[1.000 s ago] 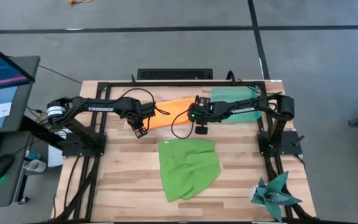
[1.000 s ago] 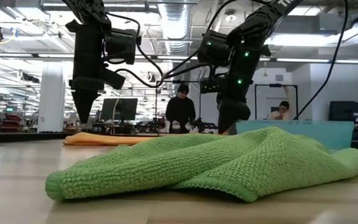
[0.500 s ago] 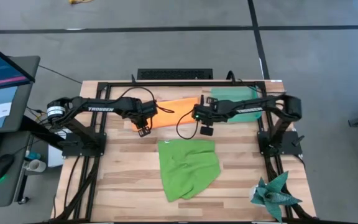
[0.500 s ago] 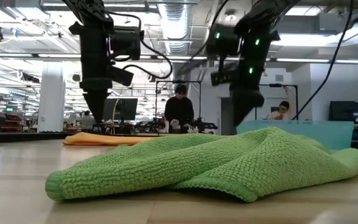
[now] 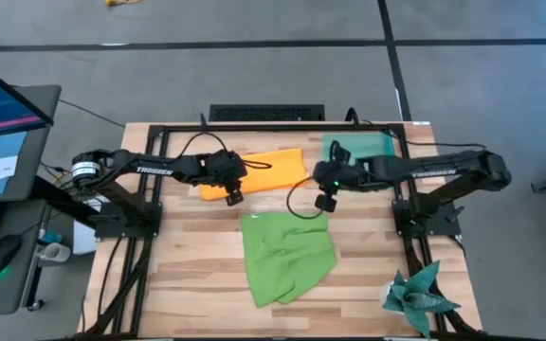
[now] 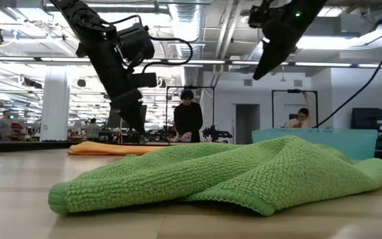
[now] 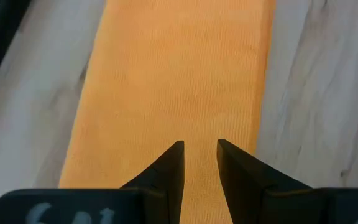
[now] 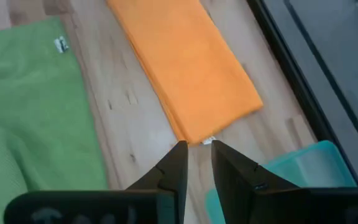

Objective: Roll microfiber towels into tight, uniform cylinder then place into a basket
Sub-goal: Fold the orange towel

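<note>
An open-plan robotics lab; beyond the wooden table [image 6: 18, 192], 2 people [image 6: 188, 119] work at benches with monitors [image 6: 121, 118]; exposed ceiling ducts [image 6: 190, 20] above.

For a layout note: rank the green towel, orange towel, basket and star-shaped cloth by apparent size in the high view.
1. green towel, largest
2. orange towel
3. basket, partly hidden by the right arm, and star-shaped cloth, cut off by the frame edge: too close to rank

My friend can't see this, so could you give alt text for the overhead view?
The left of two robot arms hangs over a folded orange towel at the table's far side. A crumpled green towel lies mid-table, a teal basket far right.
</note>
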Robot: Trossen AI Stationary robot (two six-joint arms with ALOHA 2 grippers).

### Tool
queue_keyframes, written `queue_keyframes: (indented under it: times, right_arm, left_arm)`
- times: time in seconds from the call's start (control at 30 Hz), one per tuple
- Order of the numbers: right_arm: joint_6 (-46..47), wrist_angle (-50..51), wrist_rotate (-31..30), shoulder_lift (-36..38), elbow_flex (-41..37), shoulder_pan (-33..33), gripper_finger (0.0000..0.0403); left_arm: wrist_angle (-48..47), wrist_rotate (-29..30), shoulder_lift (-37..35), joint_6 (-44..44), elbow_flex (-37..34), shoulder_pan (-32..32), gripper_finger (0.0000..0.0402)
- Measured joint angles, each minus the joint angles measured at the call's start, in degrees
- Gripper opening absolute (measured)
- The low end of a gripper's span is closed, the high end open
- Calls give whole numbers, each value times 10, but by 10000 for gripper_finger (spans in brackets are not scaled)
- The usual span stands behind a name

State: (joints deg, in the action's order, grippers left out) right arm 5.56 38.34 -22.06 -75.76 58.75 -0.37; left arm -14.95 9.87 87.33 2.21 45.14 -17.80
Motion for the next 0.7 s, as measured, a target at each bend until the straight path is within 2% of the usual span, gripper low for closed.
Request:
queue_keyframes:
  times: [0.13, 0.23, 0.4, 0.53, 0.7]
  right_arm:
    - [63, -32, -52, 13, -41, 41, 86]
    - [96, -79, -47, 1, -66, 71, 81]
    - [143, -151, 12, -58, -71, 119, 74]
    - [146, -233, 94, -116, -71, 150, 69]
    - [146, -279, 150, -176, -71, 171, 65]
  left_arm:
    - [-9, 0, 0, -28, -17, 0, 88]
    - [-22, 0, 0, -43, -28, 0, 88]
    - [-40, 0, 0, -71, -32, 0, 88]
    - [-36, 9, 0, -100, -32, 2, 88]
    - [-36, 31, 0, -116, -32, 12, 88]
